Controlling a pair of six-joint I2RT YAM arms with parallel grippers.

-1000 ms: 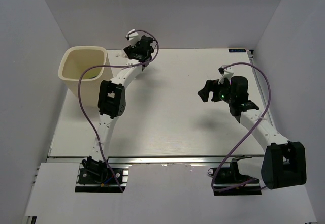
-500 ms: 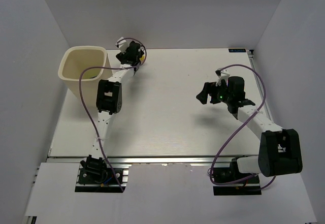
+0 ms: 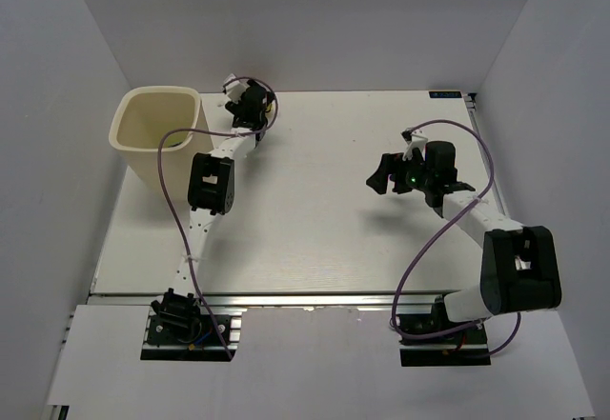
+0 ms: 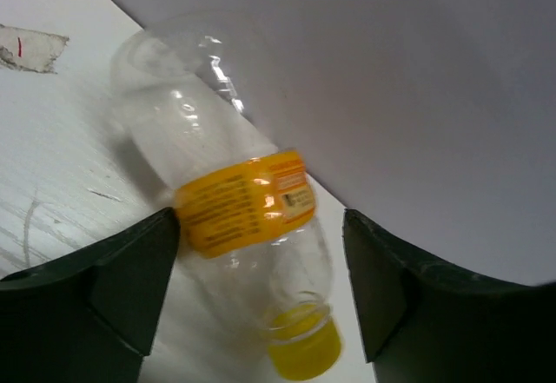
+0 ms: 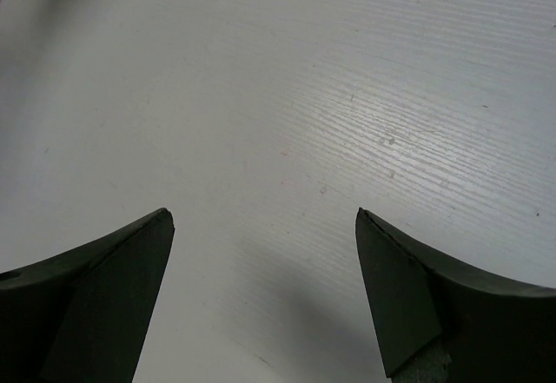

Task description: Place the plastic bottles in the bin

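Observation:
A small clear plastic bottle (image 4: 243, 205) with an orange-yellow label and yellow cap lies on the white table against the back wall, cap pointing toward the camera. My left gripper (image 4: 261, 218) is open and straddles it. The left finger sits at the label's edge and a small gap shows at the right finger. In the top view the left gripper (image 3: 250, 106) is at the table's far edge, just right of the cream bin (image 3: 143, 163). My right gripper (image 3: 381, 177) hangs open over bare table at centre right, nothing between its fingers (image 5: 113, 270).
A scrap of tape (image 4: 30, 49) is stuck on the table left of the bottle. The back wall (image 4: 391, 70) stands right behind the bottle. The left arm's purple cable loops past the bin's front corner (image 3: 176, 139).
The left gripper has swung left along the back edge and come down around the orange-labelled bottle. The right arm has lowered its gripper slightly over about the same spot.

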